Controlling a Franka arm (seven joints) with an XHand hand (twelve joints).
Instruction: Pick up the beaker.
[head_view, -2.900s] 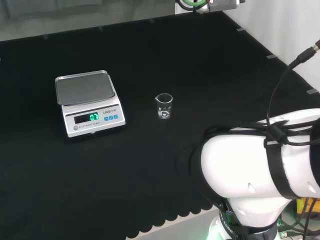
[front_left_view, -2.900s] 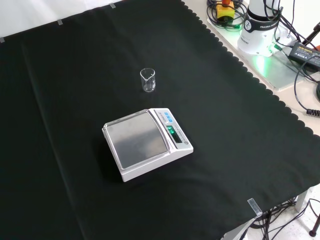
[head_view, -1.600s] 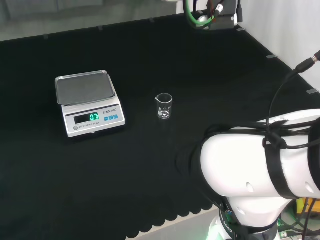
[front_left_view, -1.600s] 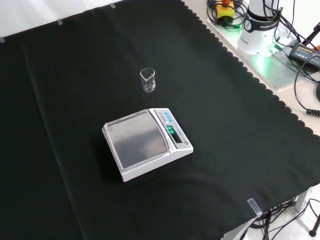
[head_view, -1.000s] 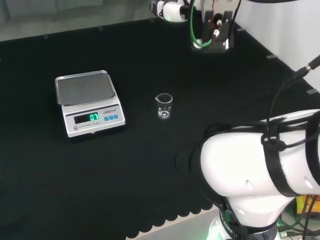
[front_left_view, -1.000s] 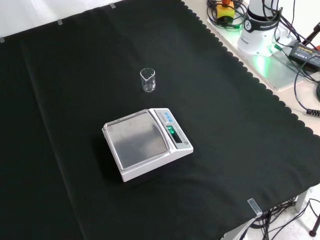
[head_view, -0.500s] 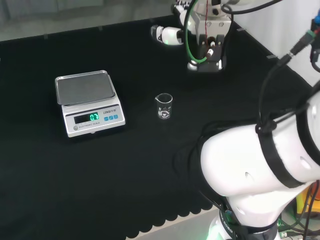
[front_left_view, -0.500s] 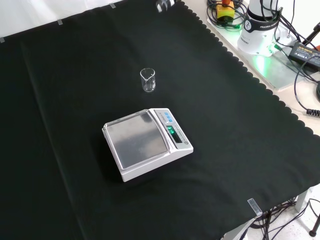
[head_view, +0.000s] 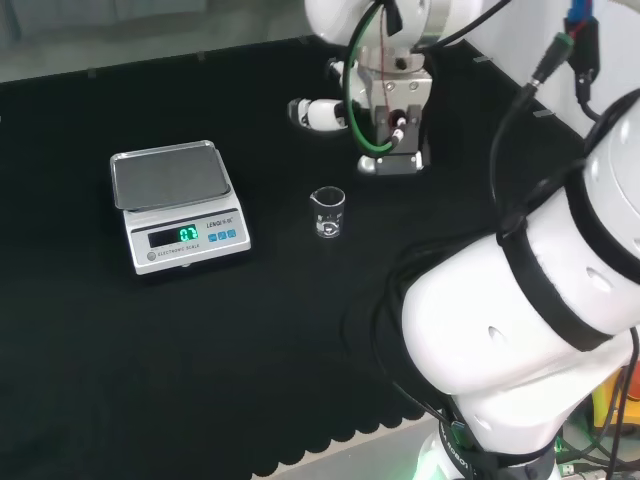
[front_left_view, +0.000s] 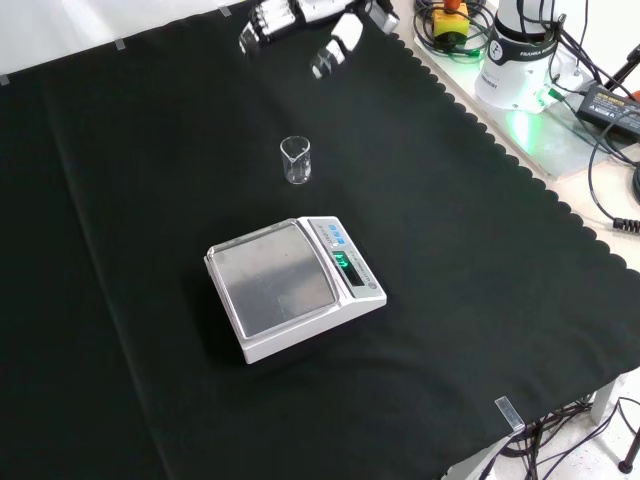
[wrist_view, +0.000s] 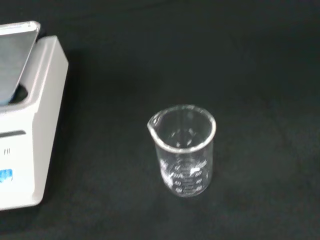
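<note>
A white scale (front_left_view: 295, 287) with a steel pan sat on the black cloth (front_left_view: 480, 250), its green display lit.

You will find little here that can be read with any certainty. The scale (head_view: 180, 205), standing toward the left edge of the cloth (head_view: 300, 330) in the head view, carries a green lit display (head_view: 187, 235) on its front panel. A short line of dark print sits above a row of blue buttons (head_view: 222, 236) beside the display, and more print runs below, all too small to make out. On the beaker (wrist_view: 185, 152), the wrist view shows white graduation marks (wrist_view: 187, 176) with what appear to be small figures beside them, too blurred to read.
</note>
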